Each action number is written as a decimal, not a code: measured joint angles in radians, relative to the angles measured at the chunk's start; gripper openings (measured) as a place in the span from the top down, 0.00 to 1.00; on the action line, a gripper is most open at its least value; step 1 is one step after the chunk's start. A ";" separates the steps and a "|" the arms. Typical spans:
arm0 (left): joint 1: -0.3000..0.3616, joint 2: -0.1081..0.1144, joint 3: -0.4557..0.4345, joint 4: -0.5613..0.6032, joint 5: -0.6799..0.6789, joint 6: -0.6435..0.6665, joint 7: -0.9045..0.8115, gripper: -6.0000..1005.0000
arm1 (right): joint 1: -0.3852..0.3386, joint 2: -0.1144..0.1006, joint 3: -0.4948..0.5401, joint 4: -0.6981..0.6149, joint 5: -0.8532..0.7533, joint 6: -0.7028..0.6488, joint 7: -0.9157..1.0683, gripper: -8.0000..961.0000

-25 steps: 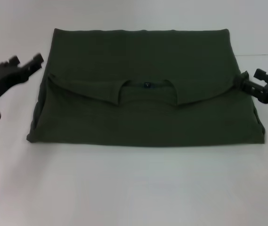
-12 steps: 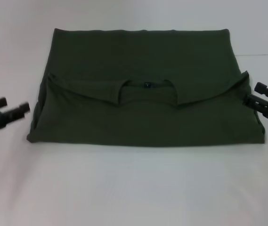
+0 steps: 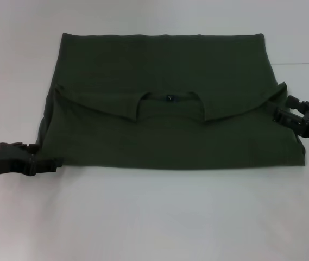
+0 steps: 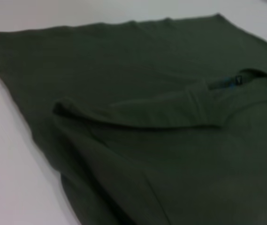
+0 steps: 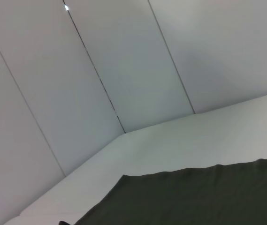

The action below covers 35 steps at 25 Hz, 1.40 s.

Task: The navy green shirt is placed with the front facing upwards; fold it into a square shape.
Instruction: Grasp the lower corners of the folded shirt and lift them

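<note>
Green shirt (image 3: pixel 165 103) lies half-folded on the white tabletop (image 3: pixel 159 217); left gripper (image 3: pixel 50 164) at its near corner, right gripper (image 3: pixel 278 112) at its edge, jaw positions unclear.

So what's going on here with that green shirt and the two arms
The robot is partway through folding the navy green shirt on the white table. The shirt already lies as a wide rectangle, collar and shoulders folded toward the middle, the neck label showing. The left gripper is low at the shirt's near left corner, and the right gripper is at its right edge by the folded sleeve. Neither has lifted any fabric yet.
</note>
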State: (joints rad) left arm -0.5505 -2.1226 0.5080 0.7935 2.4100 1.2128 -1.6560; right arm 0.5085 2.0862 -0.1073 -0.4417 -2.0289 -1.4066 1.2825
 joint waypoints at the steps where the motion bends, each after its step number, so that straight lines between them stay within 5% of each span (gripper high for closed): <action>1: 0.000 -0.001 0.005 -0.001 0.000 -0.006 0.001 0.21 | 0.001 0.000 0.000 0.002 -0.001 -0.003 0.000 0.03; 23: -0.002 -0.002 0.034 0.012 0.028 -0.036 0.034 0.35 | -0.005 0.000 0.001 -0.005 0.001 -0.028 0.038 0.03; 31: -0.002 -0.009 0.069 0.014 0.026 -0.041 0.053 0.79 | -0.028 -0.008 0.001 -0.009 0.001 -0.067 0.036 0.03; 35: -0.002 -0.011 0.069 0.015 0.021 -0.042 0.061 0.91 | -0.054 -0.010 0.000 -0.029 0.001 -0.076 0.032 0.03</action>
State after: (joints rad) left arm -0.5523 -2.1333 0.5767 0.8083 2.4313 1.1709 -1.5953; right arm 0.4546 2.0757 -0.1071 -0.4710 -2.0282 -1.4828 1.3144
